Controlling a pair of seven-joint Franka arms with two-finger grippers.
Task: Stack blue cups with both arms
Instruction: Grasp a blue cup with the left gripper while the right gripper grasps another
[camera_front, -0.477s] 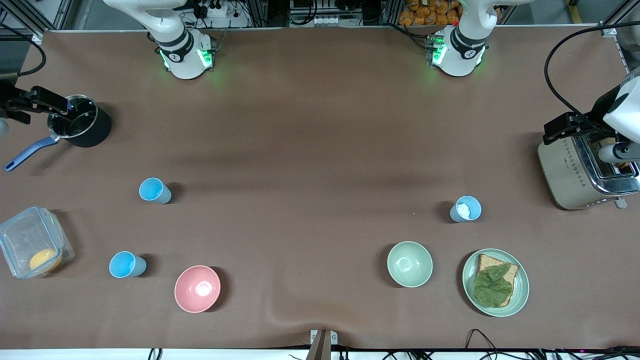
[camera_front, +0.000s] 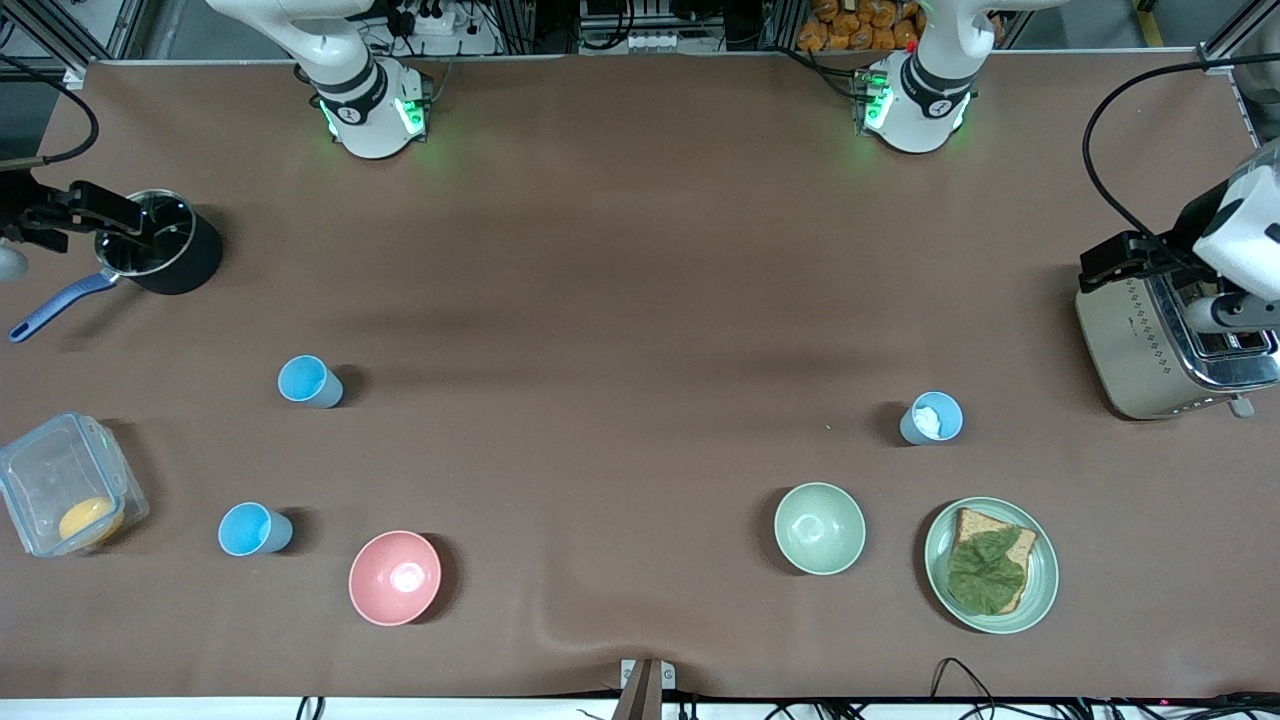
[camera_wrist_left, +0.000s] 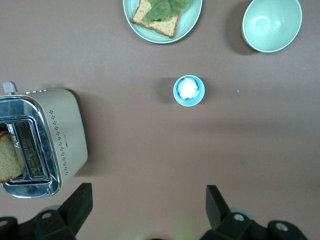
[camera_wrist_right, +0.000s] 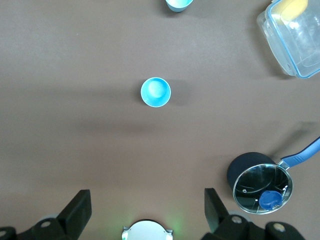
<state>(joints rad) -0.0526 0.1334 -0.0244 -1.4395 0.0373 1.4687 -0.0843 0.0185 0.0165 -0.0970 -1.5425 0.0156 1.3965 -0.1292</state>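
Both hands have drifted only slightly, the left hand (camera_wrist_left: 148, 189) above the silver metal toaster (camera_front: 1150, 340) and the right hand (camera_wrist_right: 146, 192) above the black saucepan (camera_front: 175, 262), each wide open and empty, while the small light-blue plastic cups stand unmoved and well apart on the brown surface (camera_front: 620, 300), two (camera_front: 310, 381) (camera_front: 255, 528) toward the right arm's end and one (camera_front: 931, 418) toward the left arm's, so stacking is judged not yet begun

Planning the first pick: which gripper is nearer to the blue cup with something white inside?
Left. The left gripper is over the toaster, near that cup; the right gripper is by the saucepan.
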